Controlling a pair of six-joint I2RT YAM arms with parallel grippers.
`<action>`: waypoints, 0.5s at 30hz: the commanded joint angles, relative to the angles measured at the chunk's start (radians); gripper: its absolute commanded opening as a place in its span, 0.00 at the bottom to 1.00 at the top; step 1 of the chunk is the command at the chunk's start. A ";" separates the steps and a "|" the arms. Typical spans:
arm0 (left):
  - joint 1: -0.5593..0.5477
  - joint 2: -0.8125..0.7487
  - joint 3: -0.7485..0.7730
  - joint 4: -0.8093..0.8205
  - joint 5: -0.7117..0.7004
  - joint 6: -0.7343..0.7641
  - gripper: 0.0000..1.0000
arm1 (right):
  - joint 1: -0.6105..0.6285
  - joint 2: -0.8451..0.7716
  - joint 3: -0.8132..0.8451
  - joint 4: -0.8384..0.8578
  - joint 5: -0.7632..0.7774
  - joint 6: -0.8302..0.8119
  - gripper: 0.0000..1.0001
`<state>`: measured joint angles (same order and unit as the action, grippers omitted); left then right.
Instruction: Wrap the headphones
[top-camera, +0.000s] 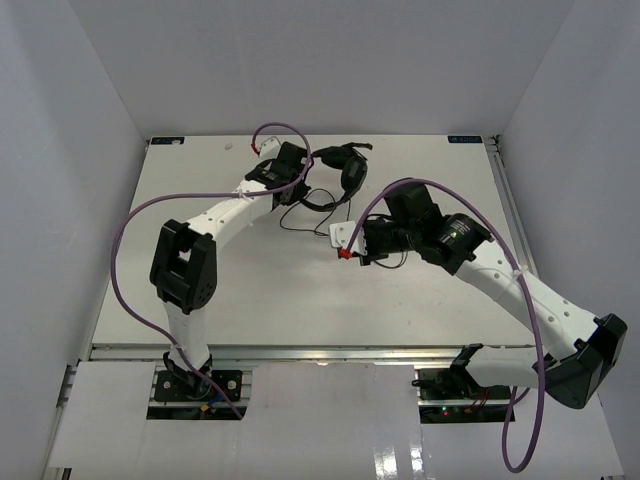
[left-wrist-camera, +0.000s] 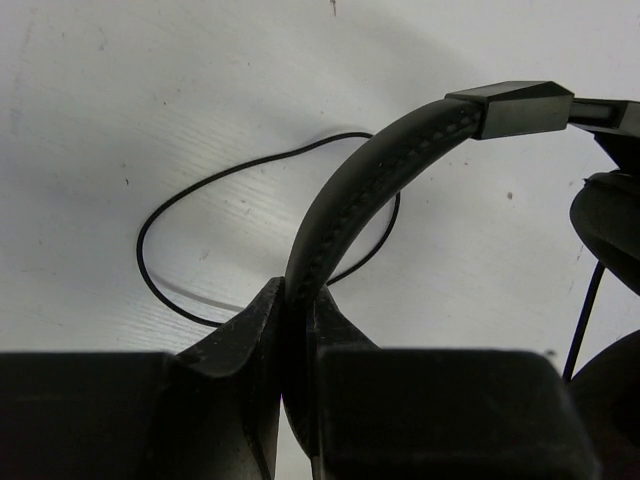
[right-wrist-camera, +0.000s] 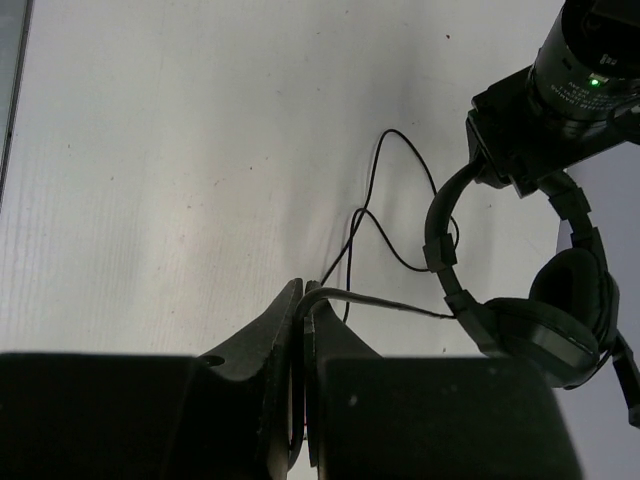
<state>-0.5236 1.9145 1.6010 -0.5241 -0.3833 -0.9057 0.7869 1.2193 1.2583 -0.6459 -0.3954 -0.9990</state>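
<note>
My black left pincer (left-wrist-camera: 298, 300) and black right pincer (right-wrist-camera: 302, 298) match the black padded over-ear headphones (top-camera: 347, 172), their headband (left-wrist-camera: 370, 175) row-stitched; thin black cable (left-wrist-camera: 175, 195), white tabletop (top-camera: 250, 290), purple robot hoses (top-camera: 280, 125).

I'm driving this from afar, and it reads as a robotics lab cell; plain pale walls (top-camera: 60, 150) box in a white table (top-camera: 260, 300) on three sides; an aluminium rail (top-camera: 330, 352) runs along its near edge, with the left arm mount (top-camera: 192, 385) and right arm mount (top-camera: 447, 384) bolted there; thick purple cables (top-camera: 113, 272) loop off both arms.
</note>
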 joint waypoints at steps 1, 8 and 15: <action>0.011 -0.042 0.079 0.025 0.044 -0.072 0.00 | 0.018 -0.020 -0.030 -0.002 -0.043 -0.021 0.08; 0.038 -0.115 0.027 0.056 0.118 -0.101 0.00 | 0.017 -0.057 -0.164 0.012 -0.022 -0.045 0.08; 0.040 -0.128 0.025 0.070 0.162 -0.133 0.00 | 0.017 -0.046 -0.212 0.023 -0.062 -0.049 0.08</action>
<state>-0.4886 1.8790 1.6100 -0.5280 -0.2650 -0.9822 0.7944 1.1896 1.0565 -0.6473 -0.4006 -1.0332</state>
